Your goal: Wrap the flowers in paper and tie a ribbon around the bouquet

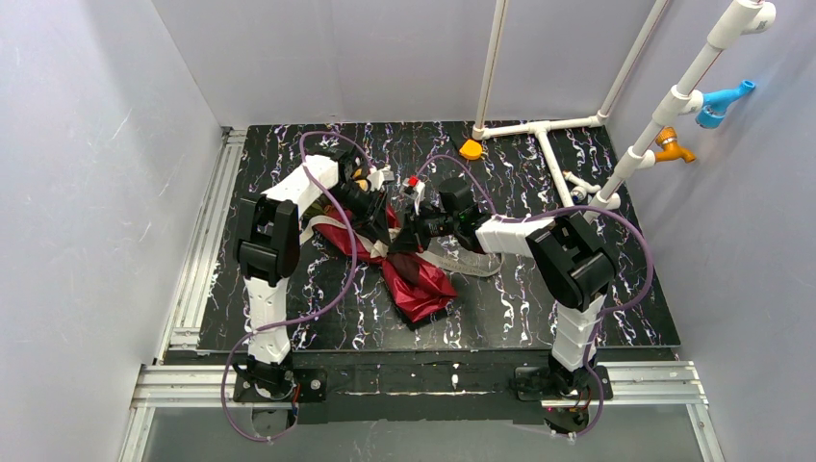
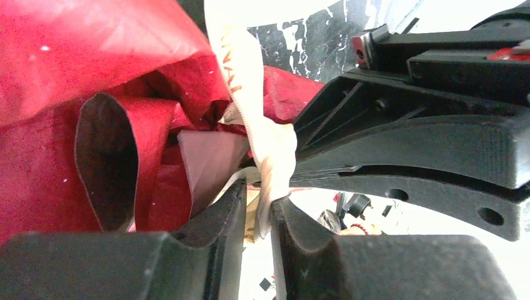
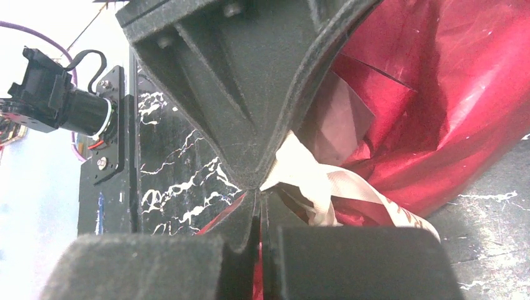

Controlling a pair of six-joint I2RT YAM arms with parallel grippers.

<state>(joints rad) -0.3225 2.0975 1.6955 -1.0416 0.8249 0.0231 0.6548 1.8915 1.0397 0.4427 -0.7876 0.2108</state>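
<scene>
The bouquet lies mid-table, a cone of dark red paper [image 1: 420, 289] with yellow and orange flowers [image 1: 362, 177] showing at its far end behind the left arm. The cream ribbon [image 1: 464, 262] trails to the right of it and crosses it at the middle. Both grippers meet tip to tip over that crossing. My left gripper [image 2: 259, 195] has its jaws slightly apart; the ribbon [image 2: 265, 150] is pinched in the gap. My right gripper [image 3: 259, 195] is shut, pinching the ribbon [image 3: 312, 181] at its fingertips, with red paper [image 3: 450, 94] just behind.
A small orange wedge [image 1: 470, 149] sits at the back edge of the black marbled table [image 1: 539, 308]. White pipework [image 1: 545, 135] with blue and orange fittings stands at the back right. Purple cables loop over both arms. An aluminium rail [image 1: 207, 231] runs along the left.
</scene>
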